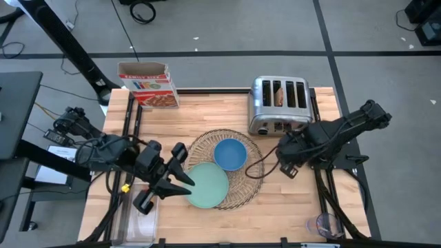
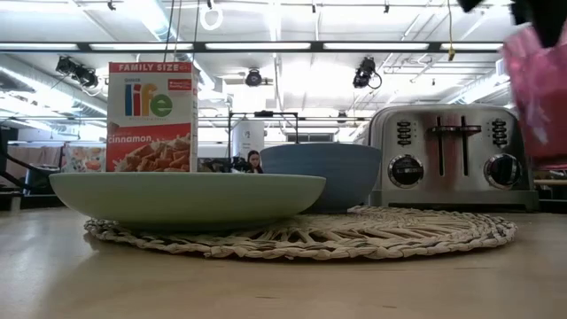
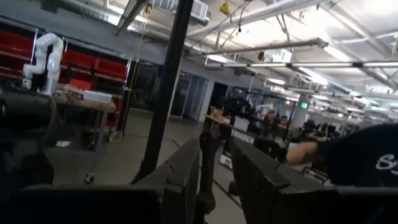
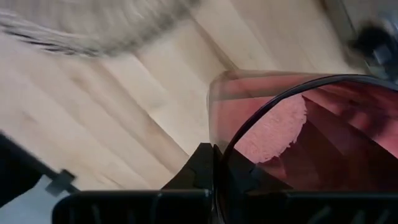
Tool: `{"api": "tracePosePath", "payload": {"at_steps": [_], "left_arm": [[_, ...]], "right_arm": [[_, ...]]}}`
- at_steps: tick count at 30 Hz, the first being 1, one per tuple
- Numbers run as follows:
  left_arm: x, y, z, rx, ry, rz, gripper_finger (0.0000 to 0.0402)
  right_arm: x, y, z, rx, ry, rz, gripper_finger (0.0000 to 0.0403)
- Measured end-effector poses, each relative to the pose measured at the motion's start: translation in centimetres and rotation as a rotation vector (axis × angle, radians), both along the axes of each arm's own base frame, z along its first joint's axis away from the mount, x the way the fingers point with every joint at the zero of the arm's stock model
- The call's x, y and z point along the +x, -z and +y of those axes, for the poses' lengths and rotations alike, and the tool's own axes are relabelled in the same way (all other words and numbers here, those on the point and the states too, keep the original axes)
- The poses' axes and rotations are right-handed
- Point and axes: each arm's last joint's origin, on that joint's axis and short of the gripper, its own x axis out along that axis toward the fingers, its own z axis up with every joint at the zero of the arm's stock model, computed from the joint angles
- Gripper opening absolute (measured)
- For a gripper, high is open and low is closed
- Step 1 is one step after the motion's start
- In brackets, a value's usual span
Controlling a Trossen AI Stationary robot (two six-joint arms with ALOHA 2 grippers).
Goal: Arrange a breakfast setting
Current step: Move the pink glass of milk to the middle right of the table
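A round woven placemat (image 1: 251, 180) lies mid-table. The blue bowl (image 1: 229, 154) stands on it, and the mint-green plate (image 1: 207, 184) rests on its near-left part, overhanging the edge. My left gripper (image 1: 185, 172) hovers open at the plate's left rim; in its wrist view (image 3: 214, 146) it points out into the room. At the placemat's right edge, my right gripper (image 1: 288, 165) points down and is shut on the pink cup (image 4: 298, 130), which it hides in the high view. In the low view the cup (image 2: 540, 80) hangs high at the right. A toast slice (image 1: 279, 95) stands in the toaster. My right gripper holds the pink cup by its rim (image 4: 214, 146), the thin wall pinched between the two fingers; one finger (image 4: 199, 171) is outside the wall and the other seems to be inside. The fingers come from above, pointing down. The cup hangs lifted clear of the table.
The chrome toaster (image 1: 279, 103) stands at the far right, a cereal box (image 1: 148, 84) at the far left. A clear bin (image 1: 134, 213) sits at the near left corner and a clear glass (image 1: 324, 224) at the near right. A person's sleeve (image 3: 360, 162) shows beyond the table.
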Motion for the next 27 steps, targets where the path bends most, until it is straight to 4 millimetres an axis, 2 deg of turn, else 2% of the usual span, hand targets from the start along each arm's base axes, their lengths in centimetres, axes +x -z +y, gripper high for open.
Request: {"api": "tracePosePath", "payload": {"at_steps": [7, 14, 16, 27], "left_arm": [[0.3, 0.5, 0.2, 0.034, -0.013, 0.047, 0.0101], [0.7, 0.6, 0.9, 0.036, -0.043, 0.053, 0.0101], [0.9, 0.7, 1.1, 0.041, -0.051, 0.062, 0.0101], [1.5, 0.8, 2.1, 0.047, -0.092, 0.076, 0.0101]], "right_arm": [[0.8, -0.7, -0.8, -0.067, -0.323, -0.094, 0.0012], [1.8, 0.7, -0.6, -0.116, -0.977, -0.147, 0.0013], [1.9, 1.3, -0.6, -0.127, -1.116, -0.141, 0.0014], [1.9, 4.5, -1.7, -0.2, -1.294, -0.033, 0.0012]]}}
